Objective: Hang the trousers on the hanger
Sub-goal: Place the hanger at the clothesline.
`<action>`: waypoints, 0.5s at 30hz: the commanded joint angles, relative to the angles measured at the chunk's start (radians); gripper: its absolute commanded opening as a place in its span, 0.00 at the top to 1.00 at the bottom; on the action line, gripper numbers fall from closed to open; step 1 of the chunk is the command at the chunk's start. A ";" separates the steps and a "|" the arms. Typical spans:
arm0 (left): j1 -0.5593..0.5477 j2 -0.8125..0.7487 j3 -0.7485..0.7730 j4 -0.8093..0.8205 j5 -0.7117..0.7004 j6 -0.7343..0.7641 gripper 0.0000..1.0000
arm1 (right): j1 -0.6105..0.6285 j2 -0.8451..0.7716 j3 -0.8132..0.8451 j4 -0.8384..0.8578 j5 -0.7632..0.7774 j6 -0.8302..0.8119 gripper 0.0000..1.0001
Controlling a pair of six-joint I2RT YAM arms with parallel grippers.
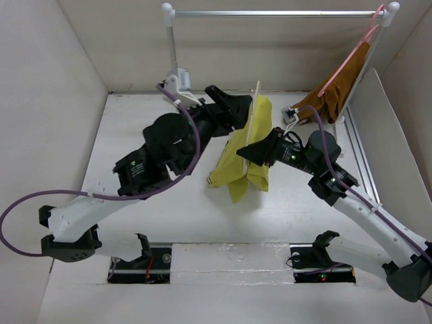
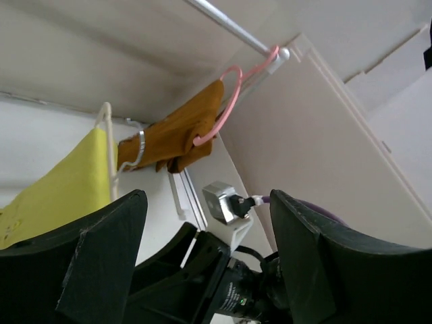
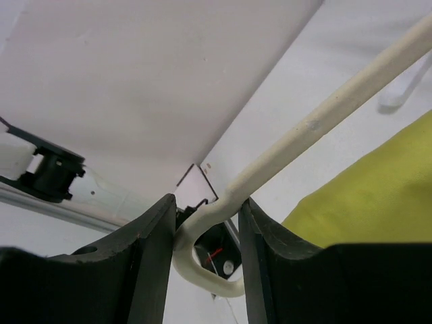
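Note:
The yellow-green trousers point(image 1: 243, 162) hang folded over the cream-white hanger point(image 1: 254, 111), held up above the table's middle. My right gripper point(image 1: 250, 152) is shut on the hanger's curved end. In the right wrist view the rod point(image 3: 304, 128) runs between the two fingers, with trousers cloth point(image 3: 378, 196) to the right. My left gripper point(image 1: 239, 108) is just left of the hanger's far end, apart from it. In the left wrist view the left gripper point(image 2: 206, 202) stands open with nothing between the fingers. The trousers point(image 2: 61, 185) and hanger point(image 2: 106, 128) lie to its left.
A metal rail point(image 1: 270, 13) crosses the back on white posts. A pink hanger point(image 1: 351, 54) with a rust-brown garment point(image 1: 337, 88) hangs at its right end. Pale walls close in left, back and right. The right arm's wrist point(image 2: 226, 201) shows below the left gripper.

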 commanded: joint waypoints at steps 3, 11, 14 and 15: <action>0.002 -0.128 -0.085 -0.015 -0.123 0.023 0.31 | -0.095 0.050 0.312 0.277 -0.081 -0.095 1.00; 0.002 -0.202 -0.317 -0.113 -0.143 -0.072 0.22 | -0.298 0.279 0.595 0.225 -0.160 -0.131 1.00; 0.002 -0.181 -0.368 -0.169 -0.128 -0.109 0.20 | -0.357 0.393 0.708 0.194 -0.164 -0.135 1.00; 0.002 -0.178 -0.377 -0.178 -0.110 -0.118 0.19 | -0.371 0.421 0.734 0.182 -0.161 -0.135 1.00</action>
